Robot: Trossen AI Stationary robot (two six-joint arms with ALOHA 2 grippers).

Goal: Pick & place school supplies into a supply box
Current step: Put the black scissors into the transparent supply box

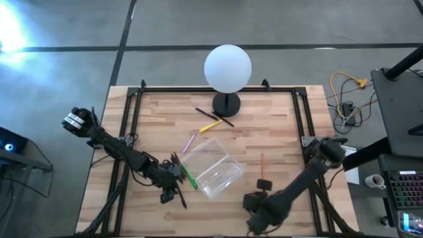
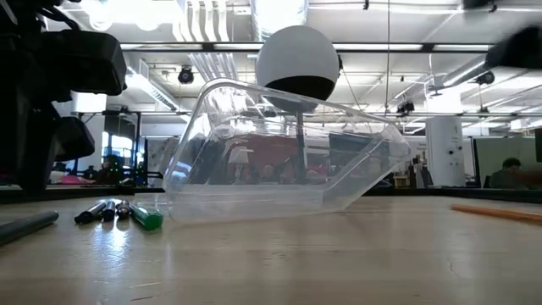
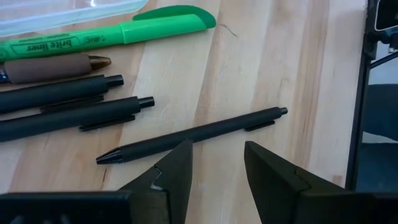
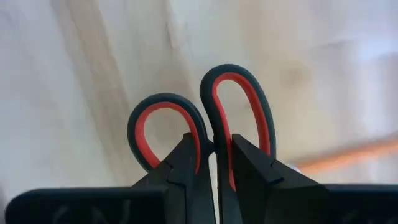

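Observation:
The clear supply box (image 1: 211,166) rests flat on the table. Beside it lie a green highlighter (image 3: 118,31), a brown-grip pen (image 3: 50,67) and two black pens (image 3: 62,102). A third black pen (image 3: 193,134) lies flat just ahead of my left gripper (image 3: 217,165), which is open above it (image 1: 173,188). My right gripper (image 4: 214,162) is shut on the red-handled scissors (image 4: 205,124), near the table's near edge (image 1: 256,200). More pens (image 1: 213,120) lie by the lamp base. An orange pencil (image 1: 262,162) lies to the right of the box. My right gripper pinches the scissors between its two fingers where the two handle loops meet (image 4: 211,144), one finger (image 4: 186,165) on each loop's inner side. The loops point away from the gripper, over the blurred table. The fingers and gripper body hide the blades.
A white globe lamp (image 1: 228,66) on a black base (image 1: 226,104) stands at the table's far middle. A black frame (image 1: 132,112) runs along the table's left, right and far edges. Bare wood lies right of the box and along the near edge.

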